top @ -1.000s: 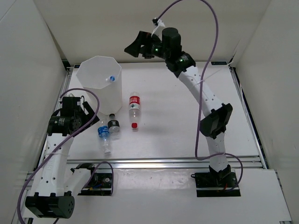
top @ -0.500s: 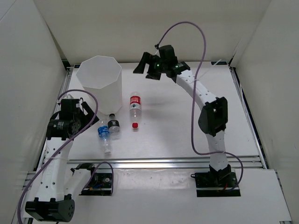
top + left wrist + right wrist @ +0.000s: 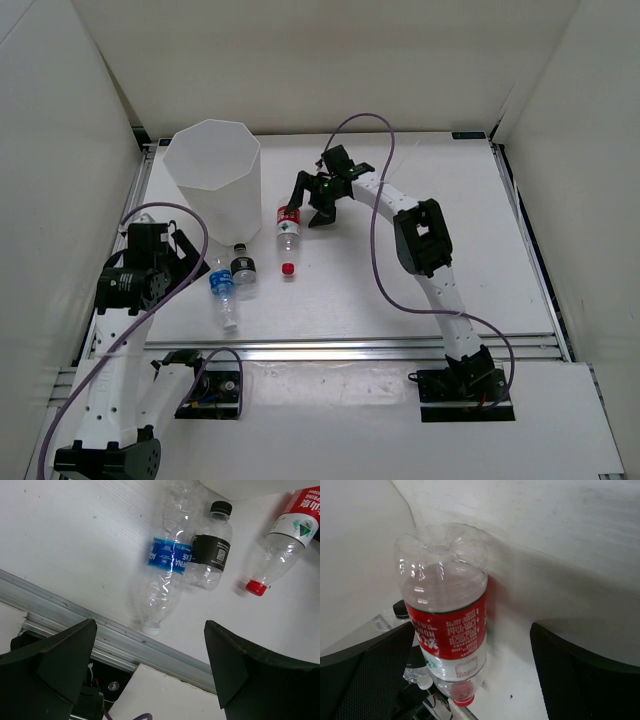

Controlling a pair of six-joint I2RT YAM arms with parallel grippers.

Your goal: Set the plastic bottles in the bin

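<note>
The white bin (image 3: 212, 172) stands at the back left. The red-labelled bottle (image 3: 288, 236) lies on the table beside it, red cap toward me. My right gripper (image 3: 308, 207) is open at the bottle's base end; in the right wrist view the bottle (image 3: 447, 625) lies between the open fingers (image 3: 580, 670), nearer the left one. The blue-labelled bottle (image 3: 222, 290) and the black-capped bottle (image 3: 243, 270) lie side by side, also in the left wrist view (image 3: 167, 555) (image 3: 210, 550). My left gripper (image 3: 195, 262) is open and empty above them. The plain clear bottle is out of view.
An aluminium rail (image 3: 350, 347) runs along the table's near edge, with the arm bases on the near side of it. White walls enclose the table on the left, back and right. The right arm's purple cable (image 3: 380, 250) loops over the table's middle.
My right arm has swung down from high near the back wall to the red-labelled bottle's base end. A small bottle seen in the bin a second ago no longer shows. The left arm shifted slightly.
</note>
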